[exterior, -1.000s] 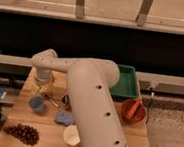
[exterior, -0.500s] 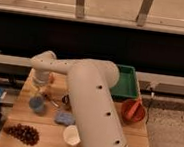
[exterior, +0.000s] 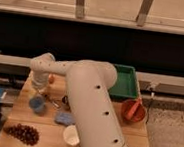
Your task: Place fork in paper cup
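Observation:
A white paper cup stands upright near the table's front edge, partly behind my arm. A slim utensil that looks like the fork lies flat on the wood to the right of a blue cup. My gripper hangs at the table's left side, just above the blue cup and up-left of the fork. My thick white arm reaches across the middle of the table and hides part of it. I cannot make out anything held.
A green tray sits at the back right, with an orange bowl in front of it. A blue cloth, a bunch of dark grapes and a small orange object are also on the wooden table.
The gripper end has dipped slightly toward the table near the blue cup. The objects have not moved.

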Controlling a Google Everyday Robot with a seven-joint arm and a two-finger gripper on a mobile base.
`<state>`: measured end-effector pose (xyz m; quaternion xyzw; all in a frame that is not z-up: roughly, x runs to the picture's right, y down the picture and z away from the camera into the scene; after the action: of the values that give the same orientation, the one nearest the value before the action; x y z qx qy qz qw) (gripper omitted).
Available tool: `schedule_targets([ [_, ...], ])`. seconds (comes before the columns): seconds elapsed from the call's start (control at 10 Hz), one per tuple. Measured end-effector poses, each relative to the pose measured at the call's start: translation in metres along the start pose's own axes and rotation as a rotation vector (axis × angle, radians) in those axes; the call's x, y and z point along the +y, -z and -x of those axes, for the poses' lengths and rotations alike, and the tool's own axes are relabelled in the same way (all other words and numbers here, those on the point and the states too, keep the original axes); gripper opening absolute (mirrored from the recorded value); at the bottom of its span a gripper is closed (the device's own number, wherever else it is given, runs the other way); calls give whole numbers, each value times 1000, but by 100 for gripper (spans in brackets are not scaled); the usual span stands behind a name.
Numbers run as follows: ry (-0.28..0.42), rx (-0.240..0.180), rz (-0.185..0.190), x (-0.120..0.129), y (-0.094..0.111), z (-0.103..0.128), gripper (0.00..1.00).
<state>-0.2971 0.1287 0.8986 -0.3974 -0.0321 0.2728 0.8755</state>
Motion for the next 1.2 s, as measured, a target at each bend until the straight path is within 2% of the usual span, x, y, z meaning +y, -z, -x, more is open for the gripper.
schedule_targets([
  [0.4, -9, -1, -5, -5, 5, -2, 26],
  [0.6, -4, 5, -2, -2, 5, -3, 11],
  [1.0, -8, 12, 14, 4, -4, -4, 9],
  [1.2, -7, 10, 8, 2, -4, -3, 9],
])
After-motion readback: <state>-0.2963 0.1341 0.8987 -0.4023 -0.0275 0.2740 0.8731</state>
